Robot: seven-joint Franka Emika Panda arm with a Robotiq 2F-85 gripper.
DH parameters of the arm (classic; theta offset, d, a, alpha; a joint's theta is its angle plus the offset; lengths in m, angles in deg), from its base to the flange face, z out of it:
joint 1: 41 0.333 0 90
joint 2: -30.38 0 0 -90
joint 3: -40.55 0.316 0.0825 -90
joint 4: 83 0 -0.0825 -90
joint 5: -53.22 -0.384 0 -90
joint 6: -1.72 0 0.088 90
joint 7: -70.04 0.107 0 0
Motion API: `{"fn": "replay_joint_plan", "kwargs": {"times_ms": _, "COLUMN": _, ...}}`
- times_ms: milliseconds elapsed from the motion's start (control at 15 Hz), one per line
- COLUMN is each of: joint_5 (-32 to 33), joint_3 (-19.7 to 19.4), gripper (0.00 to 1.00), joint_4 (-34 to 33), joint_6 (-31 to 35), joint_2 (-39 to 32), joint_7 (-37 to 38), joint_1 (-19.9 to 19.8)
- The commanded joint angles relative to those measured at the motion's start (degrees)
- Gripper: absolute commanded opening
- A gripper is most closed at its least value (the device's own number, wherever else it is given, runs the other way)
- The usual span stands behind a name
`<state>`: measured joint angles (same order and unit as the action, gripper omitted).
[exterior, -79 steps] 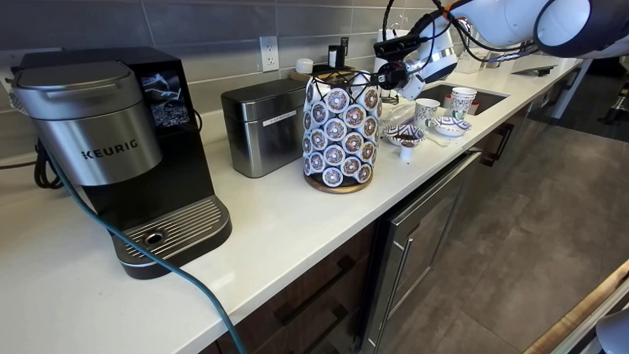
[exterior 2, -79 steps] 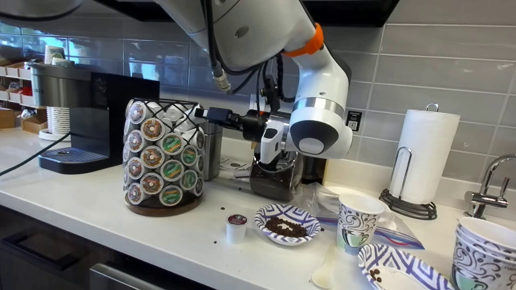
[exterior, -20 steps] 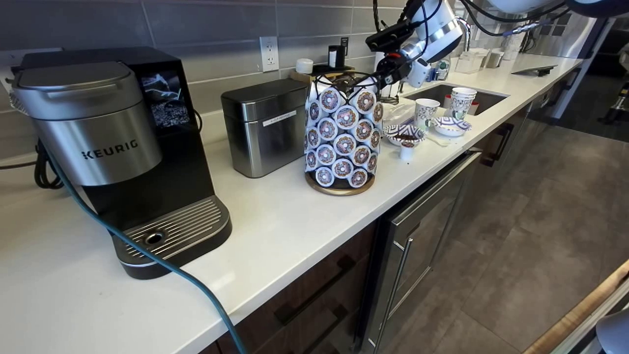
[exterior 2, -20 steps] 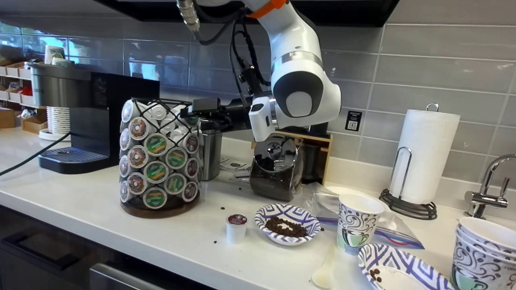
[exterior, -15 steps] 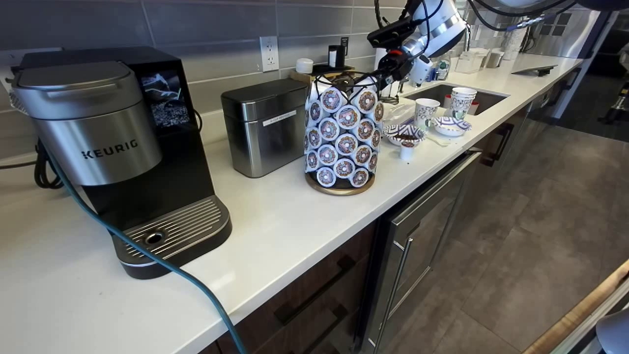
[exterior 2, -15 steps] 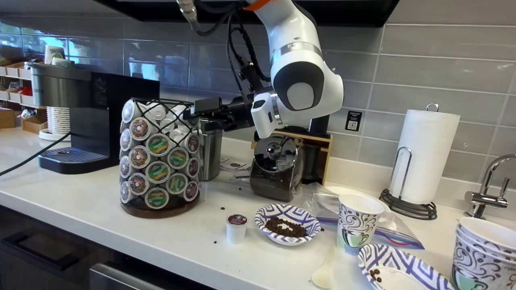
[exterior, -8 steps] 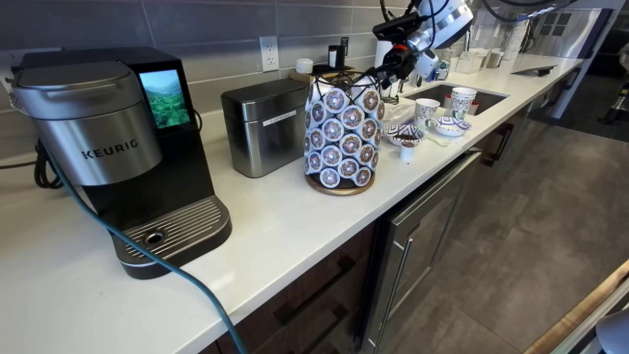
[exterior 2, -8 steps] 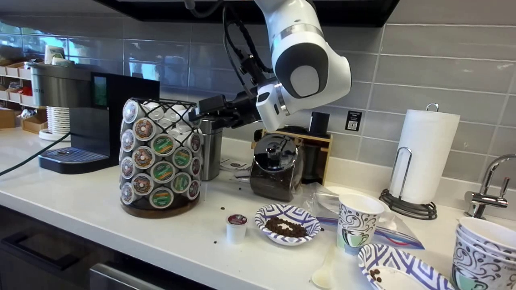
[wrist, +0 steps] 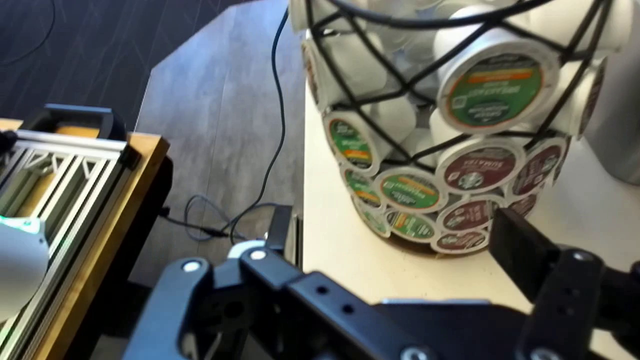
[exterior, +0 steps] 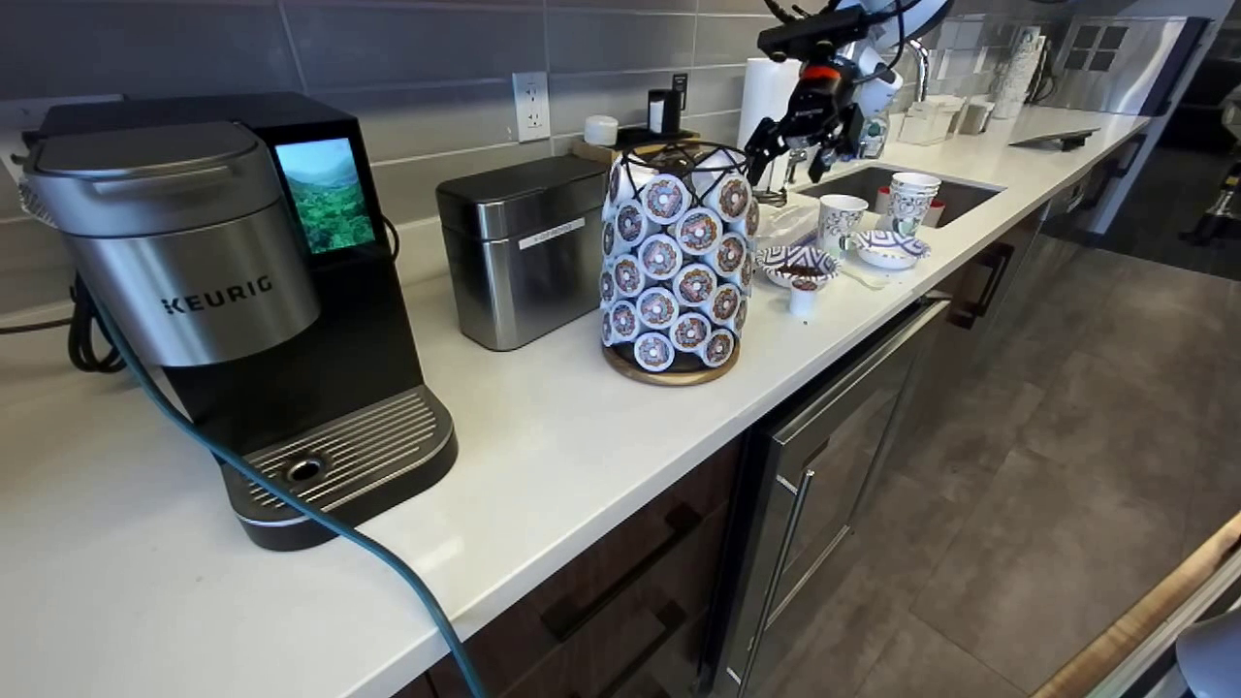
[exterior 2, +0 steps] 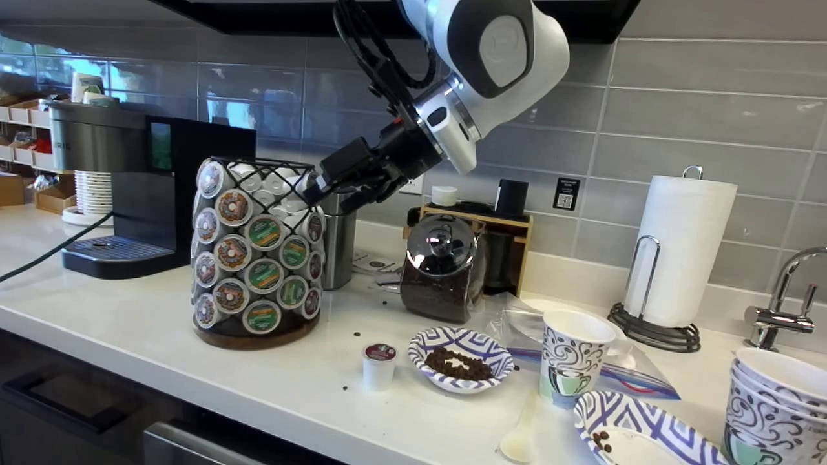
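Tipping downward from its flatter pose of a second ago, the gripper point(exterior: 787, 167) slants in beside the upper part of the rack point(exterior 2: 251, 340), its fingers point(wrist: 520, 252) spread wide with nothing between them. The rack stands upright on the counter point(exterior: 543, 417), loaded with pods point(wrist: 492, 92), and has turned a little: in an exterior view its green-labelled pods point(exterior 2: 263, 276) sit farther round toward the gripper. Whether a fingertip touches the rack or a pod cannot be told. Taken together, the changes suggest the rack was nudged round, while no pod is in the grip. A loose pod point(exterior 2: 378, 371) stands near the bowl point(exterior 2: 462, 386), well apart from the gripper. The screen point(exterior: 327, 196) on the coffee maker point(exterior: 233, 315) has also switched to a green landscape.
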<state>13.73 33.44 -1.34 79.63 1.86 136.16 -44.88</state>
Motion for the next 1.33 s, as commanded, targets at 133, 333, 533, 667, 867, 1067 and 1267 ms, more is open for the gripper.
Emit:
{"fn": "replay_joint_plan", "kwargs": {"times_ms": 133, "joint_5": 16.01, "joint_3": -0.09, "gripper": 1.0, "joint_4": 9.06, "joint_6": 7.39, "joint_2": 7.88, "joint_7": -8.93, "joint_1": 2.04}}
{"fn": "replay_joint_plan", "kwargs": {"times_ms": 333, "joint_5": 22.6, "joint_3": -0.09, "gripper": 1.0, "joint_4": 16.7, "joint_6": 16.74, "joint_2": 12.34, "joint_7": -13.78, "joint_1": 2.97}}
{"fn": "replay_joint_plan", "kwargs": {"times_ms": 533, "joint_5": 27.61, "joint_3": 0.27, "gripper": 1.0, "joint_4": 25.32, "joint_6": 28.74, "joint_2": 16.69, "joint_7": -17.12, "joint_1": 3.73}}
{"fn": "replay_joint_plan", "kwargs": {"times_ms": 667, "joint_5": 27.12, "joint_3": 0.75, "gripper": 1.0, "joint_4": 29.99, "joint_6": 37.69, "joint_2": 19.06, "joint_7": -19.26, "joint_1": 3.19}}
{"fn": "replay_joint_plan", "kwargs": {"times_ms": 867, "joint_5": 26.68, "joint_3": 1.13, "gripper": 1.0, "joint_4": 26.45, "joint_6": 35.47, "joint_2": 16.27, "joint_7": -18.12, "joint_1": 2.71}}
{"fn": "replay_joint_plan", "kwargs": {"times_ms": 1067, "joint_5": 28.69, "joint_3": 1.0, "gripper": 1.0, "joint_4": 27.61, "joint_6": 37.07, "joint_2": 17.13, "joint_7": -17.91, "joint_1": 3.0}}
{"fn": "replay_joint_plan", "kwargs": {"times_ms": 1267, "joint_5": 35.44, "joint_3": 0.8, "gripper": 1.0, "joint_4": 28.36, "joint_6": 40.84, "joint_2": 15.3, "joint_7": -18.02, "joint_1": 3.69}}
